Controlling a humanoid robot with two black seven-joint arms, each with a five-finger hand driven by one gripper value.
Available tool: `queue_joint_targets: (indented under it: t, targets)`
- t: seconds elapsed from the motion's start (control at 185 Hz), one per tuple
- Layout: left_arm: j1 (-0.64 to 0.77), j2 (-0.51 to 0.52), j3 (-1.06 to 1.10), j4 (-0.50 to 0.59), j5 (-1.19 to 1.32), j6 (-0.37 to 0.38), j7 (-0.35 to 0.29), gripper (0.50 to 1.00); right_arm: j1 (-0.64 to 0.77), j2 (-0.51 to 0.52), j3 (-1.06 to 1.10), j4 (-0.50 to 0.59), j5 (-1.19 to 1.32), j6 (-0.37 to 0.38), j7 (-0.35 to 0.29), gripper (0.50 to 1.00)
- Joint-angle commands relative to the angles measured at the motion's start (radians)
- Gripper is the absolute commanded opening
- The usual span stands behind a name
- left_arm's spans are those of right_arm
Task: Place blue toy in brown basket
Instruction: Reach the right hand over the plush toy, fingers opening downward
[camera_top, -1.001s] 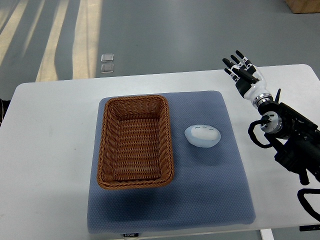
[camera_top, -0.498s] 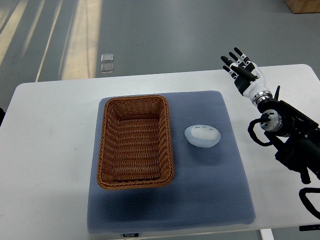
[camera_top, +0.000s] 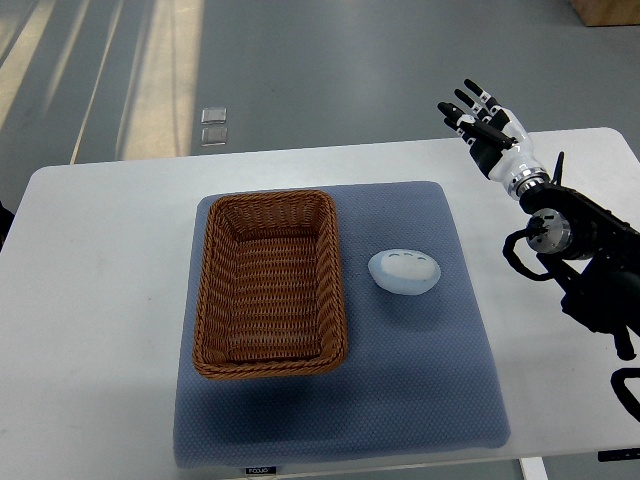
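Robot hand (camera_top: 487, 128) well apart from blue toy (camera_top: 404, 271)

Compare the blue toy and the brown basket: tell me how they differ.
The blue toy is a smooth, pale, rounded lump; the brown basket is woven wicker, rectangular and open-topped. The toy is far smaller than the basket. The toy lies to the right of the basket, apart from it, and the basket holds nothing. Both rest on the blue-grey mat.

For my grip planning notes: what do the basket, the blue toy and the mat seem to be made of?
Brown basket: woven wicker or rattan, matte; the weave rows show.
Blue toy: probably soft plastic or plush, smooth, rounded, pale.
Mat: likely padded fabric or foam; fine dotted texture.
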Motion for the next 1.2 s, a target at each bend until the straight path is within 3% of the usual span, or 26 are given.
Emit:
queue_joint_targets:
  t: [0.0, 0.189, 0.395, 0.806, 1.195]
  targets:
    - [0.000, 0.000, 0.000, 0.000, 0.000, 0.000, 0.000, 1.000, 0.070, -0.037, -0.067, 0.016, -0.176, 0.017, -0.004, 0.911]
    - [0.000, 0.000, 0.000, 0.000, 0.000, 0.000, 0.000, 1.000, 0.203, -0.117, -0.290, 0.086, -0.490, 0.130, -0.004, 0.911]
    - [0.000, 0.000, 0.000, 0.000, 0.000, 0.000, 0.000, 1.000, 0.335, -0.189, -0.526, 0.181, -0.612, 0.196, -0.004, 0.911]
    - [0.000, 0.000, 0.000, 0.000, 0.000, 0.000, 0.000, 1.000, 0.541, -0.315, -0.934, 0.430, -0.780, 0.232, -0.008, 0.911]
    - [0.000, 0.000, 0.000, 0.000, 0.000, 0.000, 0.000, 1.000, 0.541, -0.397, -1.049, 0.497, -0.790, 0.247, -0.008, 0.909]
